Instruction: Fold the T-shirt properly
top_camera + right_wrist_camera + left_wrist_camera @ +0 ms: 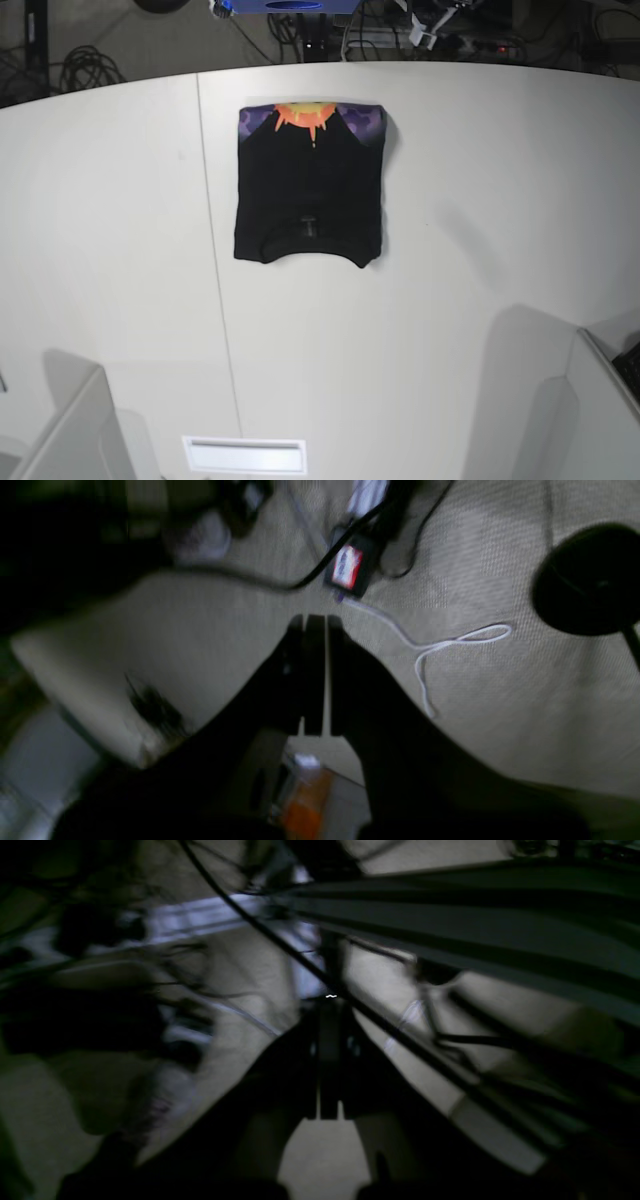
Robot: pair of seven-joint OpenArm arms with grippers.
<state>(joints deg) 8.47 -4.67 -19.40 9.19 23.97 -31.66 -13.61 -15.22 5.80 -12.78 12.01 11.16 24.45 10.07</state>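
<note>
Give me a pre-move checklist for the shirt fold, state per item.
1. T-shirt folded into a compact rectangle on the table: ok.
2. Fold edges even: ok in the base view, sides look roughly straight; the lower edge curves at the collar.
3. Orange print showing along the far edge: ok, visible.
4. Arms clear of the shirt: ok, neither arm reaches the cloth in the base view.
5. Left gripper empty, fingers together: ok, though the view is dark and blurred.
6. Right gripper empty, fingers together: ok, it points at carpet and cables off the table.
</note>
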